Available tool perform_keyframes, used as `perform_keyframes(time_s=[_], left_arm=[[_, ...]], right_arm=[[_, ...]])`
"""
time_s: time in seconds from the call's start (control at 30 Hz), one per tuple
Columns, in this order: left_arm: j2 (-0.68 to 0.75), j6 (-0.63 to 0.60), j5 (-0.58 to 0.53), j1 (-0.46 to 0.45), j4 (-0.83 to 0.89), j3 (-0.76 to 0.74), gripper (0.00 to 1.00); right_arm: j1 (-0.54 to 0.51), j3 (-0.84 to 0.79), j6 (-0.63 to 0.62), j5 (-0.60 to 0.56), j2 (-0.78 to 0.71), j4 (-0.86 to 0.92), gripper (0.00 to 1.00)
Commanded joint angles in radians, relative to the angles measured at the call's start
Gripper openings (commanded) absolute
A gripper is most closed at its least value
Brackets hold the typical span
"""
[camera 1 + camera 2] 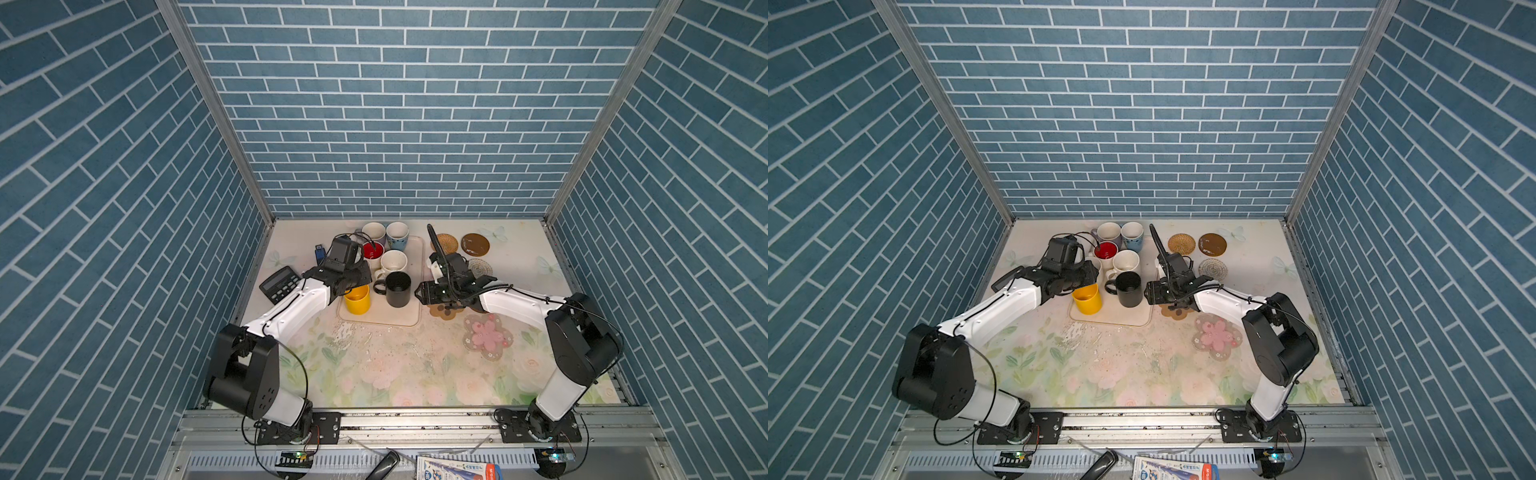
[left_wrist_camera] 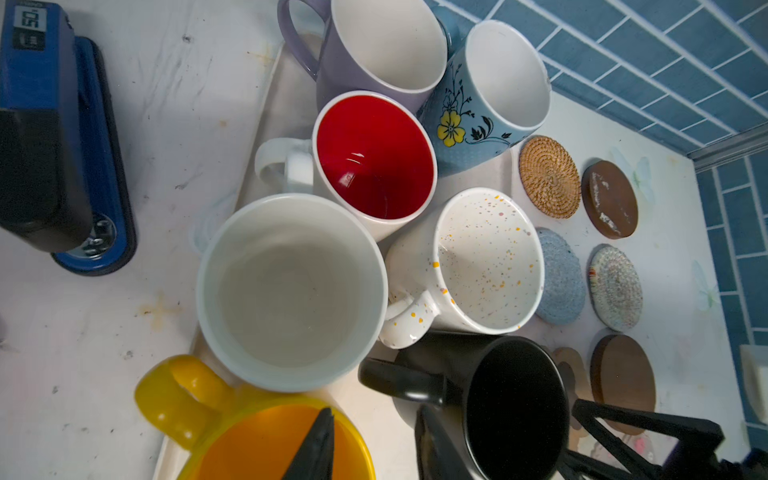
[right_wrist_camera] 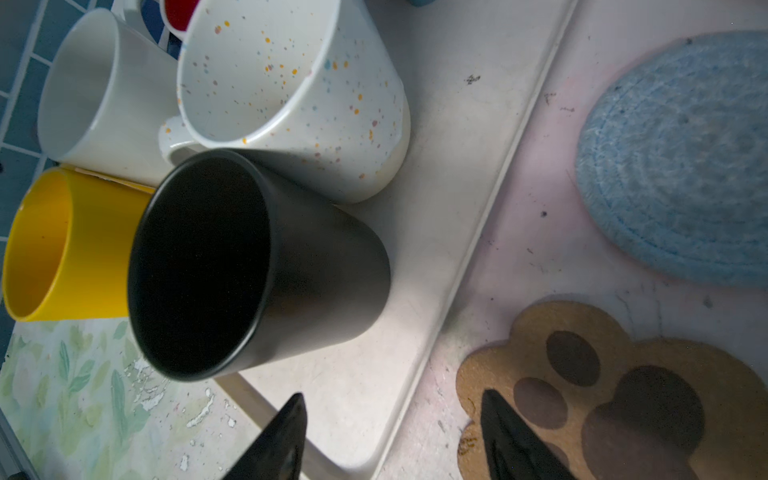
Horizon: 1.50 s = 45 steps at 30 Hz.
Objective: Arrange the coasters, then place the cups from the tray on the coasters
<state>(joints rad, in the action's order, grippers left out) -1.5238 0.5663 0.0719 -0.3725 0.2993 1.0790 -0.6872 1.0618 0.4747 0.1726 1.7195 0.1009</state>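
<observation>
Cups [image 1: 393,262] crowded on flat beige rectangular tray [image 1: 388,318]

All seven handled mugs stood on the tray. The left gripper [image 2: 375,411] had its jaws spread, one finger inside the yellow mug [image 2: 266,444]. The right gripper [image 3: 393,395], jaws spread and empty, hung at the tray's edge nearest the brown paw-shaped coaster [image 3: 582,374].

paw coaster [image 1: 445,312]: mostly under right arm [image 1: 519,303] | yellow mug [image 2: 232,449], blue coaster [image 3: 681,166]: cut by frame edge

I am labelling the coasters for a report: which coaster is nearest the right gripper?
The brown paw-shaped coaster. The right gripper is over its edge; the pale blue coaster and pink flower-shaped coaster lie farther off.
</observation>
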Motion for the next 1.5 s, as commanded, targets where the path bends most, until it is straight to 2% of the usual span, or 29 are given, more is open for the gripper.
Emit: perform_keyframes(time_s=[0.0, 0.27, 0.5, 1.0, 1.47], left_arm=[[-0.046, -0.019, -0.036, -0.023, 0.038, 0.059, 0.32], [-0.146, -0.042, -0.070, -0.059, 0.073, 0.141, 0.21], [-0.174, -0.042, -0.075, -0.080, 0.065, 0.140, 0.12], [-0.222, -0.030, -0.058, -0.117, 0.041, 0.139, 0.09], [-0.182, 0.007, -0.024, -0.176, 0.021, 0.077, 0.08]], right_arm=[[-0.007, -0.028, 0.018, -0.002, 0.003, -0.042, 0.66], [-0.009, -0.030, 0.024, 0.004, 0.014, -0.059, 0.66], [-0.017, -0.018, 0.035, 0.013, 0.029, -0.069, 0.66], [-0.025, -0.013, 0.048, 0.023, 0.049, -0.078, 0.66], [-0.024, 0.002, 0.074, 0.034, 0.081, -0.088, 0.66]])
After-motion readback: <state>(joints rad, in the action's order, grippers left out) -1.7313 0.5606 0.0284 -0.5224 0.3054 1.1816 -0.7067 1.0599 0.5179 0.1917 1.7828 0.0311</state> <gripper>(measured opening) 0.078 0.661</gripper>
